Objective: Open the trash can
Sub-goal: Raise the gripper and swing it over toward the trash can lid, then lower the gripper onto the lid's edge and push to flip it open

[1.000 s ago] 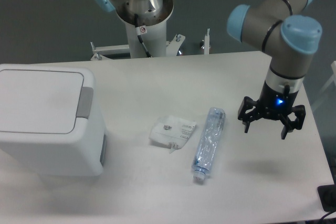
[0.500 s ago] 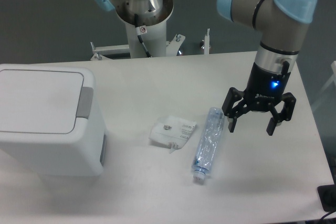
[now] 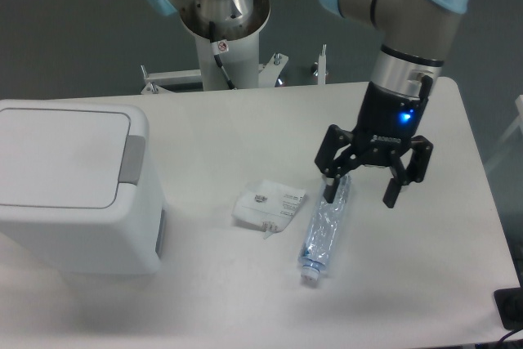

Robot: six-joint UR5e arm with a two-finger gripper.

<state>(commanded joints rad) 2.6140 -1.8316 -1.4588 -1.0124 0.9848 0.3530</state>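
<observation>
Where the tabletop (image 3: 221,132) met its left edge stood the trash can (image 3: 69,190), lid closed. Mid-table: plastic bottle (image 3: 324,222), white packet (image 3: 268,204). Above the bottle's far end: gripper (image 3: 360,197), fingers spread wide, holding nothing.

The scene is evenly and fairly brightly lit from above, with a cool, slightly bluish cast. The white surface (image 3: 212,132) looks flat and a little washed out, without hard glare. Shadows are soft: a faint one lies beside the trash can (image 3: 78,190) along its right and front base, and a pale smudge sits under the gripper (image 3: 360,192). A small blue light glows on the gripper's body. The picture is slightly soft overall, with mild grain against the dark backdrop behind the surface.
</observation>
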